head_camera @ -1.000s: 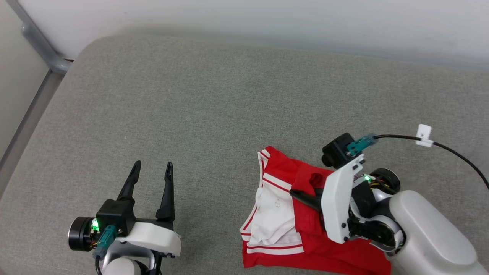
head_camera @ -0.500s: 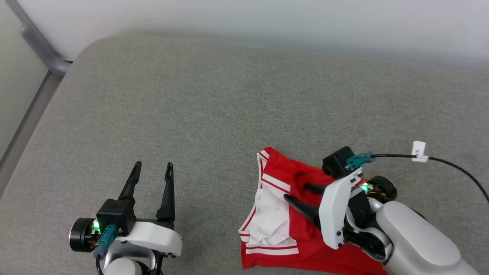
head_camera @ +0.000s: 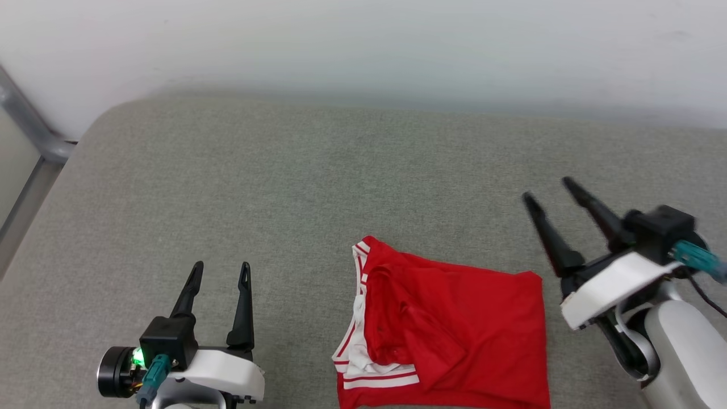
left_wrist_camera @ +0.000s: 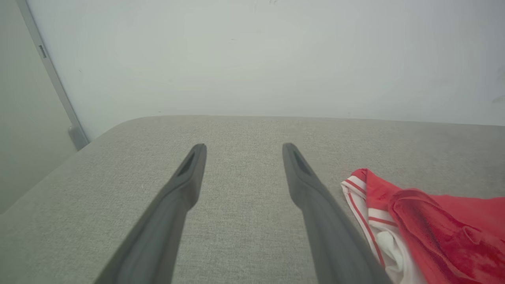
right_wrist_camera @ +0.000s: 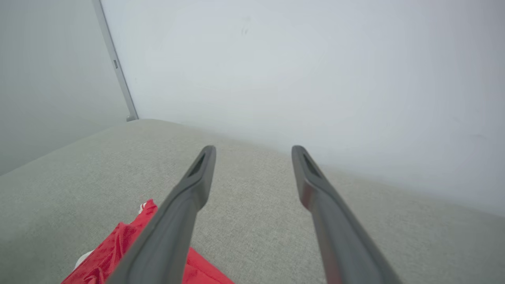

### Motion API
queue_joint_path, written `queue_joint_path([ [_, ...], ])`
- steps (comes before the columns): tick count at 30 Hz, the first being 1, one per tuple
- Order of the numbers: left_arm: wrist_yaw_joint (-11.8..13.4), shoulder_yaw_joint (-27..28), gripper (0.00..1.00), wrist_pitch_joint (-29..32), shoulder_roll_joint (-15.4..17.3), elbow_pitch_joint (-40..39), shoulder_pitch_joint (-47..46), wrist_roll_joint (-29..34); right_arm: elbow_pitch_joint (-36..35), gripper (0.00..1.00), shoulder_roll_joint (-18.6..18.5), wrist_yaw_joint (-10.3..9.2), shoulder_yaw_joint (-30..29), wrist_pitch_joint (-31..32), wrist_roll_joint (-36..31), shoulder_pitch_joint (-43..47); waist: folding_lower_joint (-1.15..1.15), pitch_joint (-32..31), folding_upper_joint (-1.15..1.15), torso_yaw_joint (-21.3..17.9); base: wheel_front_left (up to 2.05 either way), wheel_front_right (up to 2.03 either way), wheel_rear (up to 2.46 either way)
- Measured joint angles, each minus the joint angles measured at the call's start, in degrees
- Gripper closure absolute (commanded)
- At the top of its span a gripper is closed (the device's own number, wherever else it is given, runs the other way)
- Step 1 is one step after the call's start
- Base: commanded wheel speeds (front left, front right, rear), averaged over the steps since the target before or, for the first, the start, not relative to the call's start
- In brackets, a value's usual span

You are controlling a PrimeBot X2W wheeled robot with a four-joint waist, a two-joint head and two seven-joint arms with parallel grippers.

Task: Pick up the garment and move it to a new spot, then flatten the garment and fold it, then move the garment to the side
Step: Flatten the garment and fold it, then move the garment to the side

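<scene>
From the head view, the red jersey shirt with a white part and red-and-white striped trim [head_camera: 454,335] lies in a loosely folded, roughly square pile on the grey woven cushion [head_camera: 284,187]. Its near edge runs off the bottom of the picture. The left gripper [head_camera: 221,264] is well to the left of the shirt, fingers apart and holding nothing. The right gripper [head_camera: 547,188] is just off the shirt's far right corner, fingers spread and not touching the cloth. A pale wall [head_camera: 363,45] rises beyond the shirt.

In the left wrist view, the left gripper [left_wrist_camera: 243,146] points past the shirt's left side with bare cushion between its open fingers. The striped edge [left_wrist_camera: 363,197] sits just right of the right-hand finger.

In the right wrist view, the right gripper [right_wrist_camera: 253,148] is also spread wide. A corner of red cloth [right_wrist_camera: 110,252] shows low on the left behind one finger.

I judge the shirt light, limp and somewhat slick, so the layers would slide apart if I pinched only the top one. I'd take it low at the far right corner and at the striped left edge, catching every layer. No bin or basket comes into this; the cushion alone carries the shirt.
</scene>
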Motion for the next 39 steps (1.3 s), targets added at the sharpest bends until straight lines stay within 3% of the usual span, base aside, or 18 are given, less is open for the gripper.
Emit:
queue_joint_path([
  [4,0.03,-0.08,0.0,0.0,0.0,-0.22,0.73,0.08,-1.18,0.0,2.91,0.0,-8.48,-6.35,-8.24,4.11,0.0,-0.99,0.0,-1.21,0.0,0.0,0.0],
  [9,0.13,0.07,0.0,0.0,-0.01,-0.43,1.39,0.09,-4.82,0.0,7.37,0.02,-16.62,-8.32,-15.48,10.21,0.0,-1.91,0.0,-2.28,0.0,0.0,0.0],
  [16,0.21,0.14,0.0,0.0,-0.01,-0.82,3.27,0.51,-10.67,0.0,12.95,0.01,-23.68,-8.58,-19.03,18.37,0.0,-3.5,0.0,-2.82,0.0,0.0,0.0],
  [26,-0.12,0.29,0.0,-0.01,-0.01,-1.04,5.7,0.96,-13.22,0.0,16.84,0.0,-25.54,-8.58,-19.14,27.28,0.0,-5.67,0.0,-2.88,0.0,0.0,0.0],
  [39,-0.33,0.9,0.0,-0.01,-0.01,-0.51,6.8,1.38,-12.28,0.0,17.79,0.01,-23.85,-8.58,-20.78,30.92,0.0,-6.28,0.0,-2.34,0.0,0.0,0.0],
])
